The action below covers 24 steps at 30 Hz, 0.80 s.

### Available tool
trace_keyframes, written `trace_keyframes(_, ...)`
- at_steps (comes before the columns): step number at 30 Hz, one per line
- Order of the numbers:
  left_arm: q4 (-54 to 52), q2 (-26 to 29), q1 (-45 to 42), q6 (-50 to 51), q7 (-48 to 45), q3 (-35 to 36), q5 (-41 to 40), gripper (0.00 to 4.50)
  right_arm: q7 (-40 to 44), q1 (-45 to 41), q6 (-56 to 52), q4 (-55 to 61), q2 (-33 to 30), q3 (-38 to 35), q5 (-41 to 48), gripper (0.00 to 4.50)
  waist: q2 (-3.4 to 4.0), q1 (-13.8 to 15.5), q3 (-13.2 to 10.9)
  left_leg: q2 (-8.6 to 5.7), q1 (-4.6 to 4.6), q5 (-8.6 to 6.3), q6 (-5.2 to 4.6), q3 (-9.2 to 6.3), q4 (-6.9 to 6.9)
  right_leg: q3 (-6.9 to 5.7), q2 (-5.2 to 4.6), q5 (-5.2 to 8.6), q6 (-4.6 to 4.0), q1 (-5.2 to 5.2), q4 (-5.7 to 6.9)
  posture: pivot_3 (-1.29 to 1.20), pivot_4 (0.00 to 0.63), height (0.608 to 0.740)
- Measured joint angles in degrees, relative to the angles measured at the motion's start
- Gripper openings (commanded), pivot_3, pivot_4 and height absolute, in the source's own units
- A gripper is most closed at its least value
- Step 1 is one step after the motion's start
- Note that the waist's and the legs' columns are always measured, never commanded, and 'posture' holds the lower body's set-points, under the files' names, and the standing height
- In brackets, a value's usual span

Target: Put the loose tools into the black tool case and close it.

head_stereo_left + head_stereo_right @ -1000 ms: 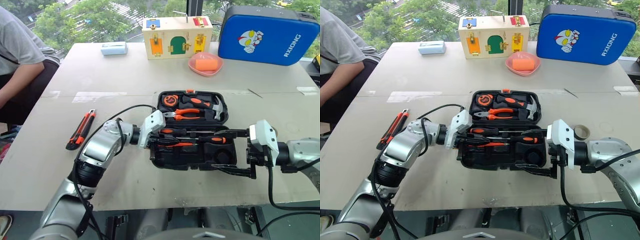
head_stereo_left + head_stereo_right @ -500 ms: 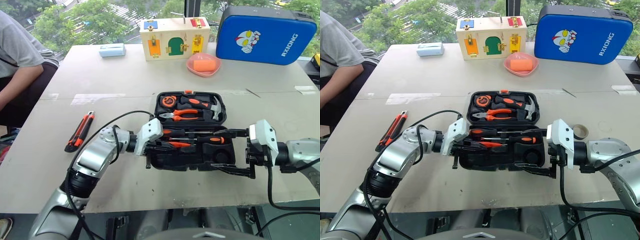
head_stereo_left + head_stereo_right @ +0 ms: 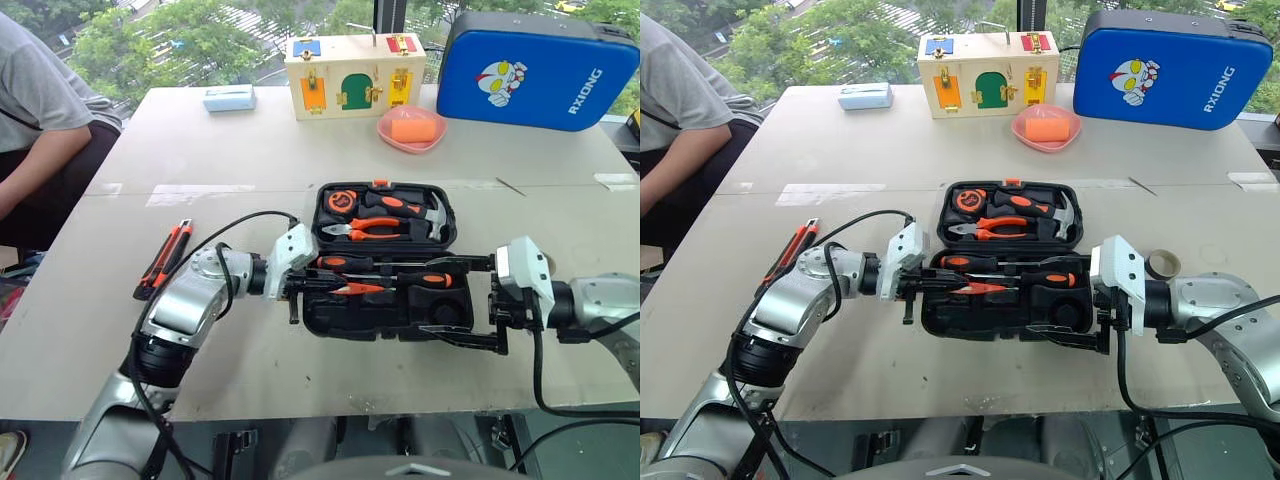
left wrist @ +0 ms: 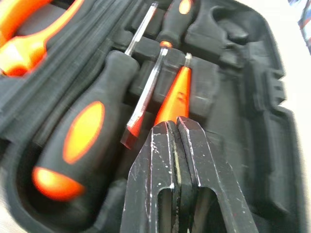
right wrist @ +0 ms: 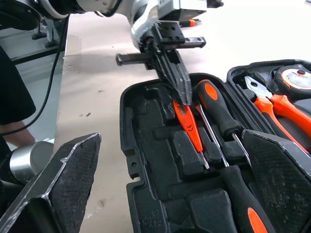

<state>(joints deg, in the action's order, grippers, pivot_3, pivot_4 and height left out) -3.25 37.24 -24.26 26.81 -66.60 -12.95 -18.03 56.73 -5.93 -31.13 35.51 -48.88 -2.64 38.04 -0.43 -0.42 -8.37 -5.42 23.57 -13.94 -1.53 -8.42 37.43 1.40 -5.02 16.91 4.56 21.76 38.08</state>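
I am seating the slim orange tester pen (image 4: 174,92) in the near half of the open black moulded-plastic tool case (image 3: 385,262); my left gripper (image 4: 178,127) is pinched shut at its end, my right gripper (image 3: 476,303) spread wide and empty. Next: fetching the orange-and-black utility knife (image 3: 162,259) lying far left.

Legible text found on one item only: the blue cartoon-print case (image 3: 535,68), standing at the far right of the worktop (image 3: 250,150). White capital letters reading "RXIONG" run up its right-hand side, just beside a printed cartoon figure. Markings on the tape measure (image 3: 342,200) in the open black tool case (image 3: 385,300) are too small to read.
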Motion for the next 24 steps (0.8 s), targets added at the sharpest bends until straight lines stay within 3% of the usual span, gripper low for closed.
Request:
trace_keyframes(12, 0.89, -1.3, 1.51, -5.58, 0.01, -0.32, 1.86, 0.03, -0.96, -0.03, -1.12, 0.02, 0.0, -0.03, 0.65, 4.5, 0.0, 0.0, 0.01, 0.0, -0.01, 0.0, 0.0, -0.01, -0.01, -0.01, -0.01, 0.0, 0.0, -0.01, 0.0, 0.0, 0.15, 0.735)
trace_keyframes(15, -2.21, -0.17, 4.38, -3.78, 0.79, 1.67, 0.25, 0.96, -0.65, -1.27, -0.98, -0.63, 0.08, 0.15, 0.53, 4.5, 0.0, -0.35, 0.0, 0.01, 0.0, 0.0, 0.0, 0.0, -0.01, 0.03, 0.0, 0.0, 0.0, 0.02, 0.01, 0.0, 0.15, 0.735)
trace_keyframes(18, -7.08, 3.46, 8.43, 1.55, 2.07, 7.87, -3.93, 2.39, 0.68, -4.37, 0.09, -2.39, 0.27, 0.56, 0.36, 4.5, 0.0, -0.66, -0.01, 0.05, -0.01, 0.0, 0.0, -0.01, -0.04, 0.03, 0.03, 0.0, 0.0, 0.05, 0.03, 0.0, 0.15, 0.735)
trace_keyframes(22, -15.25, 8.76, 19.08, 8.17, 6.11, 24.8, -9.46, 4.2, 3.11, -11.94, 0.16, -6.48, 2.61, 1.82, 1.52, 4.5, 0.02, -1.3, -0.04, 0.09, 0.0, 0.0, 0.0, 0.03, -0.13, 0.08, 0.04, 0.01, -0.01, 0.11, -0.07, 0.0, 0.15, 0.735)
trace_keyframes(24, -18.87, 9.25, 27.28, 12.34, 9.19, 36.04, -11.64, 4.44, 5.24, -16.51, 0.06, -8.69, 3.89, 2.64, 2.86, 4.5, 0.04, -1.48, -0.05, 0.09, 0.0, 0.0, 0.0, 0.03, -0.2, 0.07, 0.02, 0.01, -0.02, 0.1, -0.11, 0.0, 0.15, 0.735)
